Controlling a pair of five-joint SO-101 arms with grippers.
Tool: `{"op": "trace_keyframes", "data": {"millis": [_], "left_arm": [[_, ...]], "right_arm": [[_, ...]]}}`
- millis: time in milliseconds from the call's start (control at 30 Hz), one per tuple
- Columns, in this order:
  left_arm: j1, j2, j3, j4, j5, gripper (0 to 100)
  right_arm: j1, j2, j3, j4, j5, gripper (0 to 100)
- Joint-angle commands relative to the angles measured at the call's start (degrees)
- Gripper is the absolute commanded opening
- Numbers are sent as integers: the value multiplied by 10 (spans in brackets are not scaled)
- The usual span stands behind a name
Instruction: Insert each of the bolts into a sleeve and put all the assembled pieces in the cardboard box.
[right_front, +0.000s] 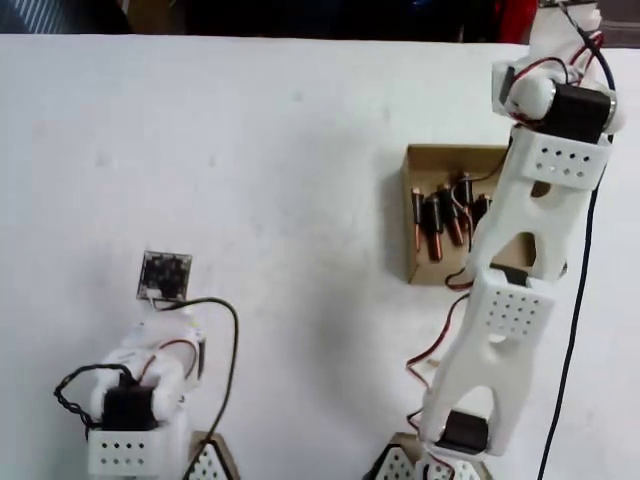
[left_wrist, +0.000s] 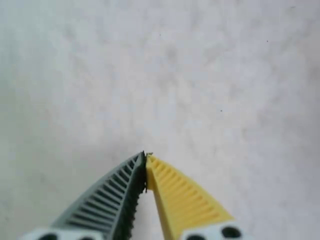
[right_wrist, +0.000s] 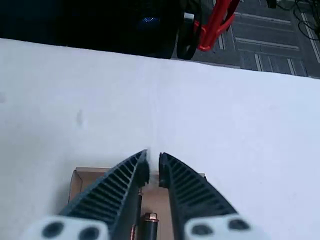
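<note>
White tabletop (right_front: 300, 150): left pincer (left_wrist: 145, 161) pressed together, right pincer (right_wrist: 153, 167) slightly parted over the cardboard box (right_front: 430, 165), grey carpet (right_wrist: 280, 50) beyond.

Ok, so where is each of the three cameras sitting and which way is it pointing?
High view: fixed above the table, looking down; shows the left arm and the right arm stretched over the cardboard box.
Left wrist view: on the left arm, facing bare table past its shut left gripper.
Right wrist view: on the right arm, looking past the right gripper, slightly open, onto the box and the table's far edge.
Shared: high and right wrist views both show the box.
</note>
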Motion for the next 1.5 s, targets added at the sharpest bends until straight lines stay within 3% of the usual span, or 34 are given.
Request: {"op": "trace_keyframes", "data": {"millis": [0, 433, 1467], "left_arm": [[-2, -6, -2, 5, -3, 23], [-2, -6, -2, 5, -3, 23], [-2, -6, -2, 5, -3, 23]], "right_arm": [[-29, -91, -12, 26, 4, 16], [-88, -290, -11, 28, 4, 16], [-87, -589, -9, 28, 4, 16]]}}
